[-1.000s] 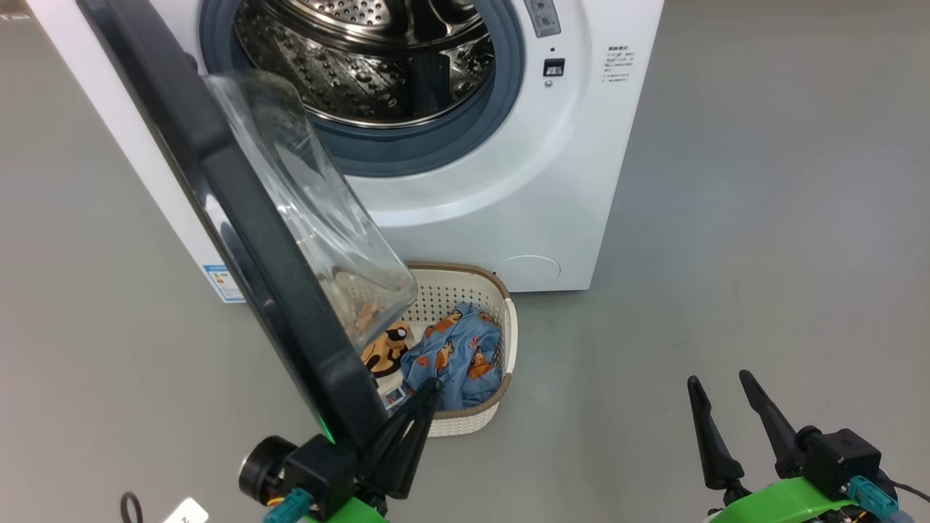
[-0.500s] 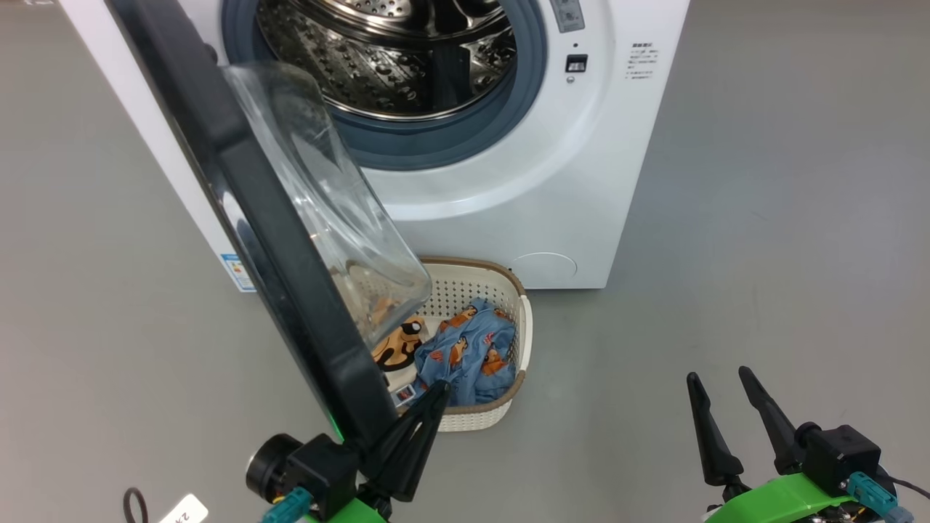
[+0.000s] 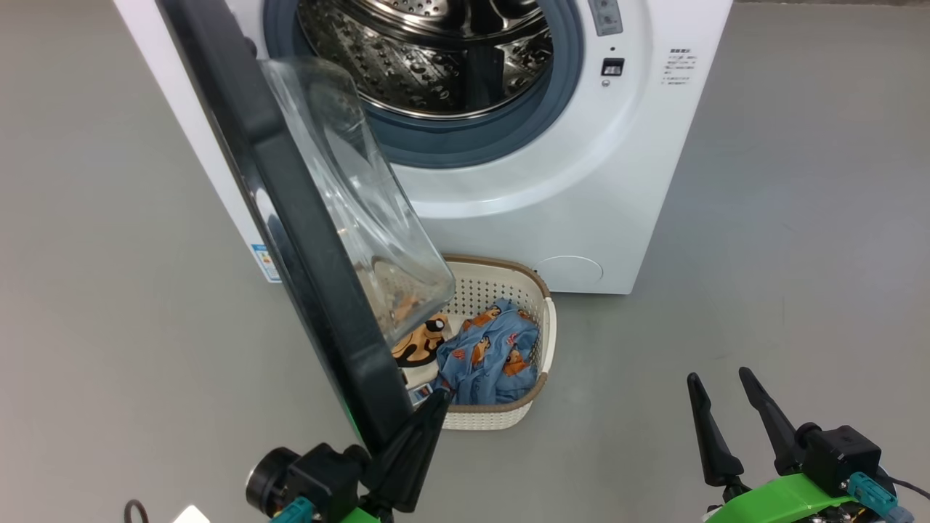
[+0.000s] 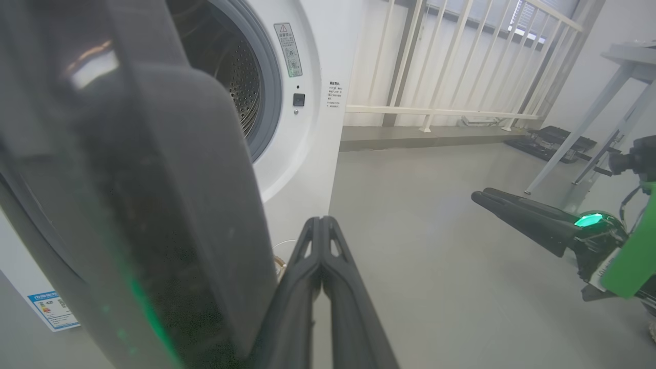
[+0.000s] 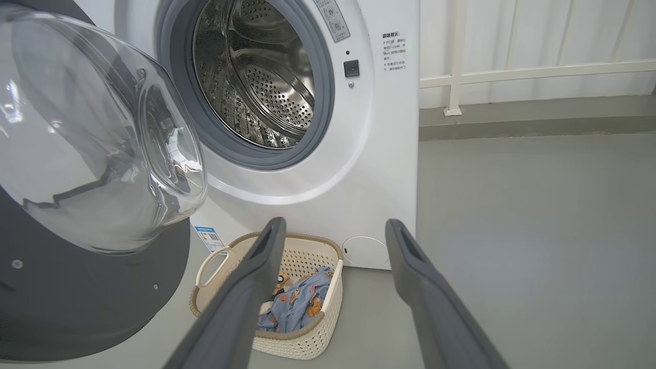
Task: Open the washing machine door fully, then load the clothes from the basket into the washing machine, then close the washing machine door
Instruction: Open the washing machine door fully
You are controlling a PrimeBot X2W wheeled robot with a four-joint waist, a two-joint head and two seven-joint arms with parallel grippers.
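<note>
The washing machine [image 3: 581,181] stands ahead with its steel drum [image 3: 443,65] exposed. The washing machine door [image 3: 290,218] swings out toward me on the left, edge-on, its clear glass bowl [image 3: 349,181] bulging right. My left gripper [image 3: 439,396] is shut, empty, fingers lying against the door's lower edge; the left wrist view shows the same gripper [image 4: 320,221] beside the dark door [image 4: 154,205]. The basket [image 3: 501,421] sits on the floor under the door, holding the clothes: a blue garment [image 3: 487,356] and a cream one [image 3: 418,345]. My right gripper [image 3: 718,378] hangs open at lower right, also seen as the gripper [image 5: 334,225] pointing over the basket [image 5: 307,338].
Grey floor spreads to the right of the machine. A white railing [image 4: 451,110] runs along the wall behind, and metal table legs [image 4: 579,138] stand at far right. A blue label sticker [image 3: 267,263] marks the machine's lower left corner.
The whole picture has shifted right, so the camera has moved. My left gripper stays shut at the door's lower edge. The right gripper holds its place, open.
</note>
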